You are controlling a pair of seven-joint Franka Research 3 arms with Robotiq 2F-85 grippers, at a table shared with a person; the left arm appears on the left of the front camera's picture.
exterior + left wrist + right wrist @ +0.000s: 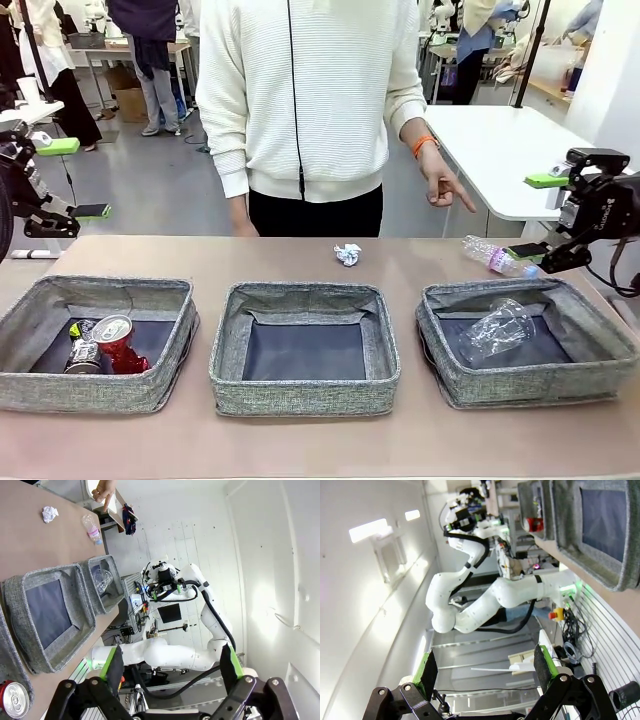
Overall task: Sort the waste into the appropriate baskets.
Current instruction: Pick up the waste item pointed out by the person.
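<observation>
You have open tabletop (200, 255) at twelve o'clock around the paper ball (347, 254) — the person's hand (440, 186) hangs at one o'clock, the bottle (492, 256) at two.

The table (300, 445) is seen from the robot's side, facing the person (300, 100). Both wrist views are rolled sideways and held well off the table; the middle basket (305, 392) (84, 602) (566, 530) is shared by all.

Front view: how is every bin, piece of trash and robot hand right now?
Left basket: holds red can and silver can.
Middle basket: empty.
Right basket: holds clear cup, on its side.
Bottle: lying on table.
Paper ball: crumpled, on table.
Left fingers: open.
Right fingers: open.
</observation>
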